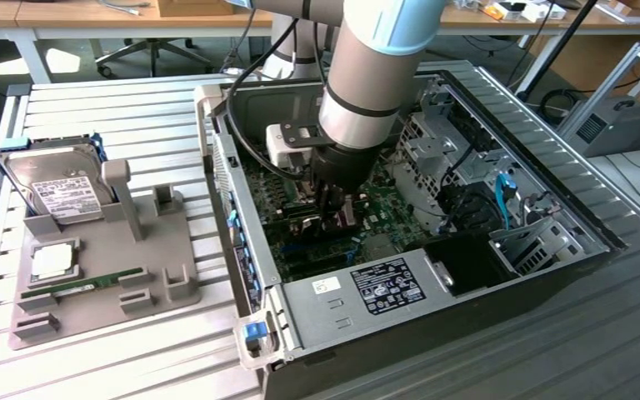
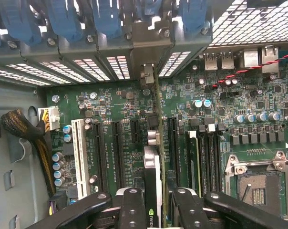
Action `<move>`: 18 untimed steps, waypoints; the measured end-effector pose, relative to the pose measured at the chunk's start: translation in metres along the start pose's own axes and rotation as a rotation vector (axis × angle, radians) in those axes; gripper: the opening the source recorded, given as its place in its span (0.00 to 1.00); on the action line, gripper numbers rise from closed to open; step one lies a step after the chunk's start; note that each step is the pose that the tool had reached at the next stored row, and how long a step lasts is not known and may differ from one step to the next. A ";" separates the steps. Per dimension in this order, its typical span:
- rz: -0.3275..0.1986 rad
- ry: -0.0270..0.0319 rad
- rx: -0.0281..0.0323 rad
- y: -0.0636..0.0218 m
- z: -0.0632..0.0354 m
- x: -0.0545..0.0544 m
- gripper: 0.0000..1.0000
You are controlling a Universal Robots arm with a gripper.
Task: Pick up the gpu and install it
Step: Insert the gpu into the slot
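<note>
- The gpu (image 2: 153, 176) was held edge-on by the gripper (image 2: 159, 206), whose black fingers (image 2: 132, 210) were clamped on its two faces. It was kept upright over the motherboard (image 2: 206, 114), lined up among the long black slots (image 2: 116, 143).
- Whether the card's lower edge was seated in a slot of the motherboard could not be told.
- A skewed push was judged the nearest risk. If the card were pressed while off the slot's line, its contacts could be jammed on the slot rim, or the motherboard could be bent.
- A slip inside the grip was also judged possible, since a thin card was pinched on smooth faces and could be twisted by any resistance from the motherboard.
- The capacitors (image 2: 201, 103) standing on the motherboard beside the card's far half could be knocked by a sideways drift.
- At the motherboard's rear edge, the end bracket (image 2: 148, 76) could be caught on the rear wall (image 2: 91, 64), which would leave the card tilted.
- By the wrist view, the line-up of card, slots and bracket over the motherboard was given.
- By the exterior view, the arm (image 1: 370, 75) was seen reaching down into the computer case (image 1: 542, 158) above the motherboard. Well apart from the motherboard, outside the case, a grey holder (image 1: 131, 275) carrying a hard drive (image 1: 59, 192) and a memory stick (image 1: 81, 285) was seen.
</note>
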State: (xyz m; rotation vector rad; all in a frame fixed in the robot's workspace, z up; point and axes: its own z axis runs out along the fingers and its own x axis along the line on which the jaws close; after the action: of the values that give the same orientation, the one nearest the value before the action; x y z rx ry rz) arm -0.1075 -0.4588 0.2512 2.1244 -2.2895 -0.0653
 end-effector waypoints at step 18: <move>0.000 -0.0005 0.0055 0.0005 0.0001 0.000 0.27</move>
State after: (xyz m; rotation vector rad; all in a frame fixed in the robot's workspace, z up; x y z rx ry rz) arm -0.1081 -0.4588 0.2511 2.1275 -2.2924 -0.0595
